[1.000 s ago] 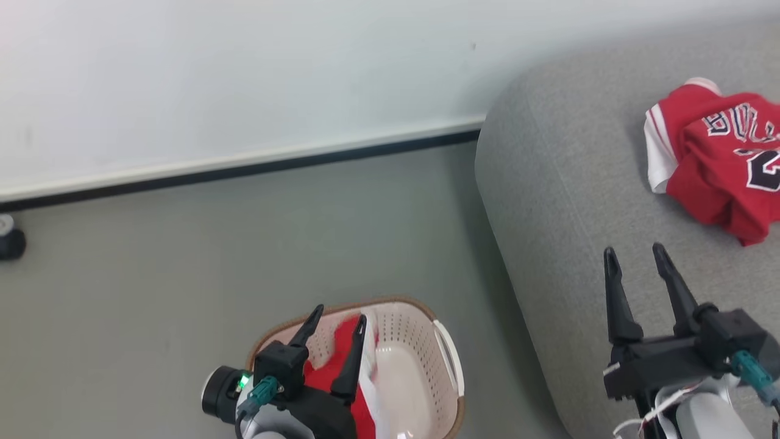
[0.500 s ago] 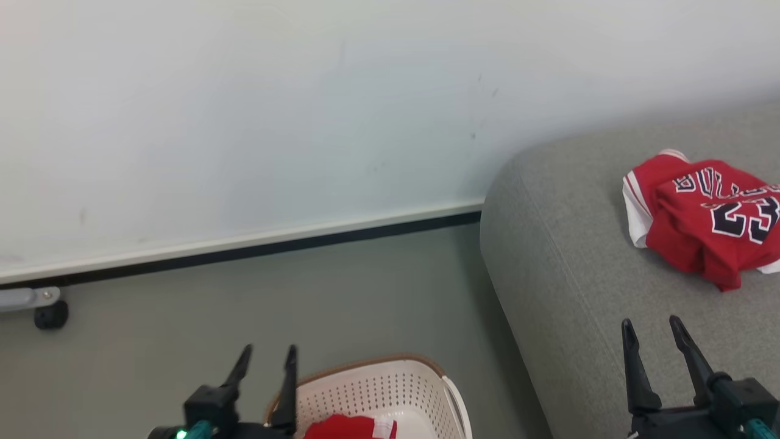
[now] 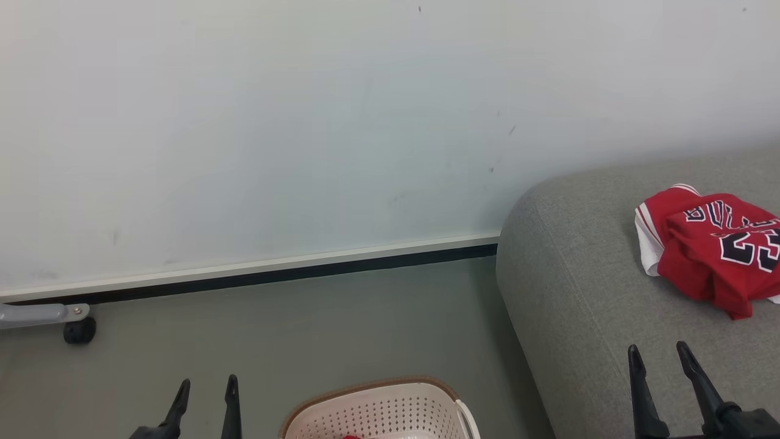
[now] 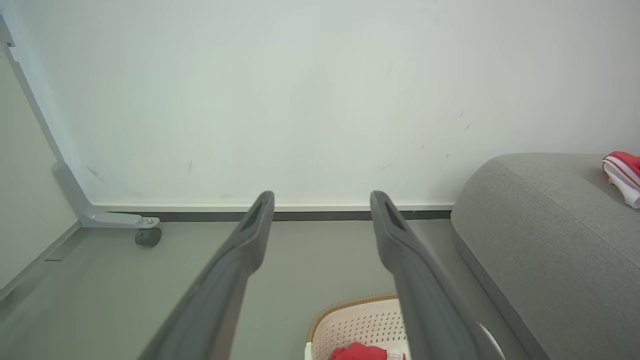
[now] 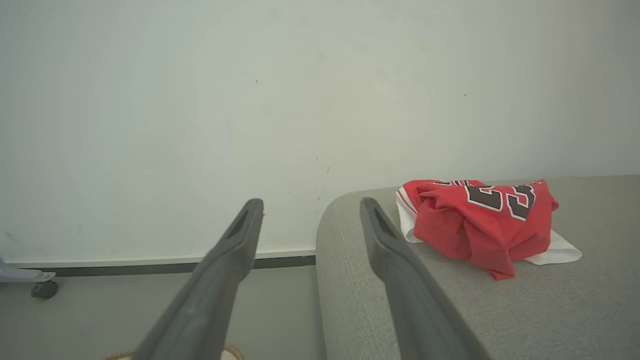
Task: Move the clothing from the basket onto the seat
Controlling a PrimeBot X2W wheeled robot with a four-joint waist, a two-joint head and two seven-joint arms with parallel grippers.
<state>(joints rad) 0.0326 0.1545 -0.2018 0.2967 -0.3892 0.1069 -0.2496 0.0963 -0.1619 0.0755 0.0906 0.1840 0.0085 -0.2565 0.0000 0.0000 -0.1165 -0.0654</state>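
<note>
Pale wall (image 3: 304, 122) and grey floor (image 3: 341, 329) face you. Your left hand (image 3: 207, 390) and right hand (image 3: 658, 353) both stand wide, holding nothing. The jersey (image 3: 713, 256) lies crumpled on the seat (image 3: 579, 292) — another red garment (image 4: 360, 352) sits in the basket (image 3: 378, 411).

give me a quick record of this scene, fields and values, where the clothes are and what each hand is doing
jersey: crumpled on the sofa, dark numbers showing
basket: on the floor by the sofa's end
red garment: in the basket
left hand: open, empty, left of the basket
right hand: open, empty, over the sofa, short of the jersey
task: partly done, one garment left in the basket
</note>
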